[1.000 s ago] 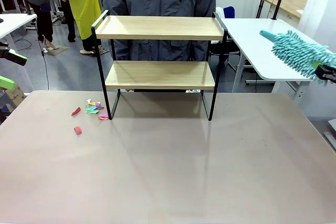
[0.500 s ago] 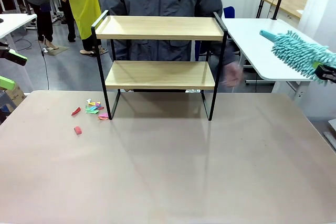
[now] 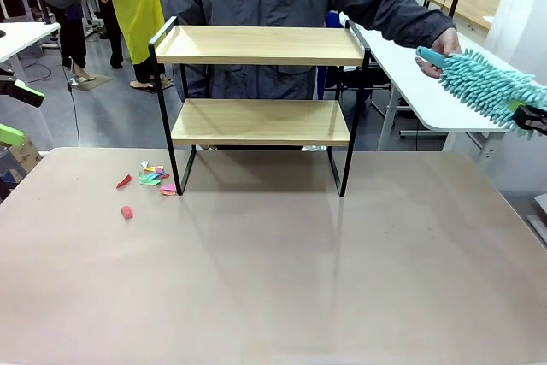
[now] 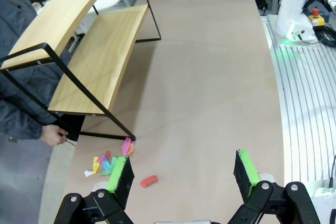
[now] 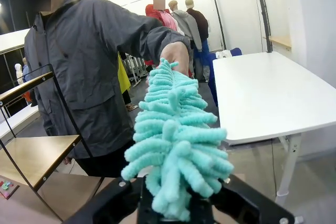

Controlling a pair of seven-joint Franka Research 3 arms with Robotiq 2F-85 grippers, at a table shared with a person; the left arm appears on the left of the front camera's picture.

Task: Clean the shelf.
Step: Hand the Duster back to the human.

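The right end effector [image 3: 532,117], squeezed tight on the fluffy teal duster [image 3: 489,85], should probably let go slowly once the person's hand [image 3: 444,43] grips the handle, while the shelf [image 3: 261,83] waits mid-desk [image 3: 282,271].

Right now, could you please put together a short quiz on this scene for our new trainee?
1. True or false: the person's hand is on the tip of the duster that the right gripper holds.
2. Where do the coloured paper scraps lie? A) on the top board of the shelf B) on its lower board C) on the table beside its left leg
3. Fill in: the fingers of the left gripper stand ____.

Key: 1 true; 2 C; 3 open, with nothing between them.
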